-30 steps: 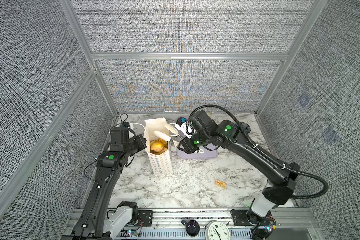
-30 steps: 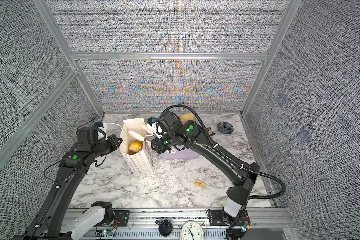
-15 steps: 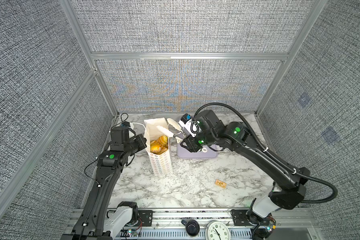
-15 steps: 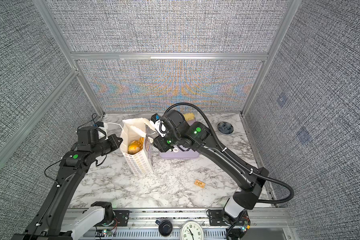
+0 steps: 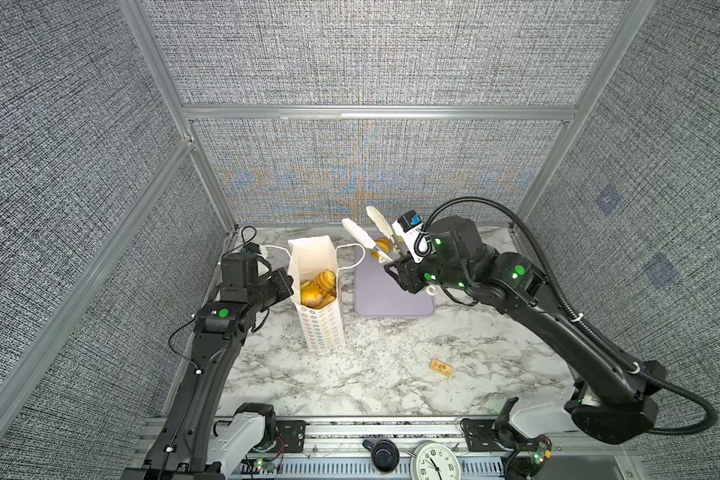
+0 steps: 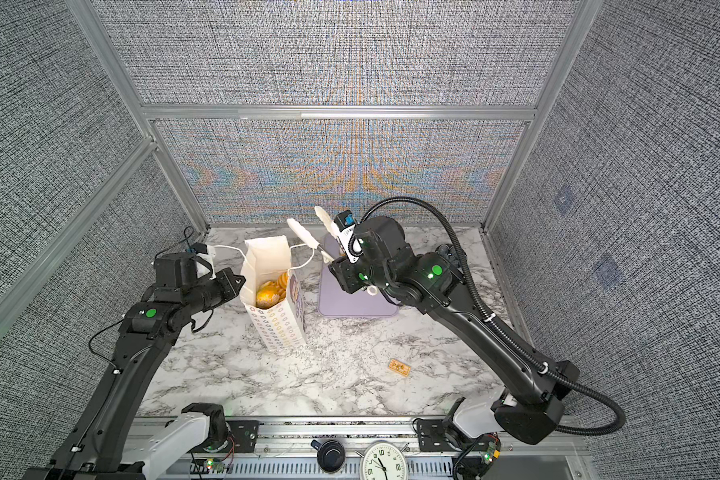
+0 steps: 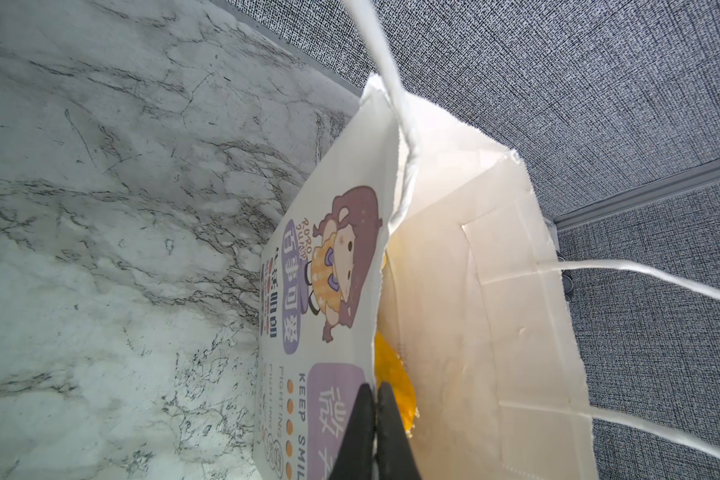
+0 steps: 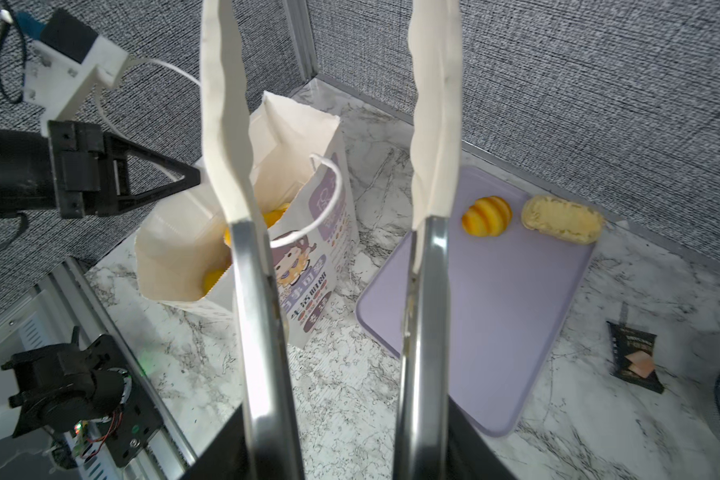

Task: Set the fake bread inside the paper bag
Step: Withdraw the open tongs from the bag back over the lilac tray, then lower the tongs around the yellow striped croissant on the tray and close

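Observation:
The paper bag [image 5: 319, 328] stands upright, and fake bread [image 5: 319, 286] fills its open mouth in both top views [image 6: 272, 291]. My left gripper [image 7: 375, 388] is shut on the bag's side rim and holds it open [image 5: 289, 286]. My right gripper [image 5: 358, 217] is open and empty, raised above the back of the tray, to the right of the bag [image 8: 329, 41]. A striped golden bun [image 8: 486, 216] and a pale crumbly bun [image 8: 562, 218] lie on the tray's far end.
The flat lavender tray [image 5: 391, 295] lies right of the bag. A small tan packet [image 5: 441, 367] lies on the marble near the front right. A dark wrapped snack [image 8: 634, 361] lies right of the tray. The grey walls stand close behind the bag.
My right gripper has drawn back from over the bag's mouth, up and toward the tray's back. A ridged loaf now shows on top inside the bag. The left arm has not moved.

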Controlling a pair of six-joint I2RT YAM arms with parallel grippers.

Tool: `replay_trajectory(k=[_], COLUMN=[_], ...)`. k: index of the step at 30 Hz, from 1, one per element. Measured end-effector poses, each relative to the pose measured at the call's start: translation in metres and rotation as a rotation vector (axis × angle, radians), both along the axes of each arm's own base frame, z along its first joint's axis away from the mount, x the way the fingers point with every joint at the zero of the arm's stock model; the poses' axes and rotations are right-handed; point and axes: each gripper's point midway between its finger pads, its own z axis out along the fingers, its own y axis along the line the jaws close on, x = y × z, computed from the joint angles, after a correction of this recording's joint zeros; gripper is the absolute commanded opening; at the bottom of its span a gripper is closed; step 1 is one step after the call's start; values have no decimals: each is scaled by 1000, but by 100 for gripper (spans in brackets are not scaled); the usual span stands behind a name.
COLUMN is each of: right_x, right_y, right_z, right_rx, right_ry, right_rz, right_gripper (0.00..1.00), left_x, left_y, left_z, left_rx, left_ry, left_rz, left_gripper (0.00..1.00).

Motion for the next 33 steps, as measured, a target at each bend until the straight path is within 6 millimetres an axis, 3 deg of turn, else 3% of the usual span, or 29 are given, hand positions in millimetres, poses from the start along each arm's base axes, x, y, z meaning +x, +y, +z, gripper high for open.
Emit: replay_trajectory(k=[6,13,22,33], right_x=[25,56,84,115], right_y=[-35,-59,-51,-40], right_z=[-14,-58,-149,-217], right_rx=[-3,-30,-141,-182], right_ry=[32,151,348,510], right_rz=[-132,-249,-291,-338], right_gripper=[53,53,52,53], left_x=[0,0,0,-1], left_y=[0,0,0,0], left_z=[0,1,1,2], left_rx=[0,0,0,-1], left_ry=[-2,-3,-5,-8], left_rz=[0,0,0,1], left_gripper=[5,5,5,6])
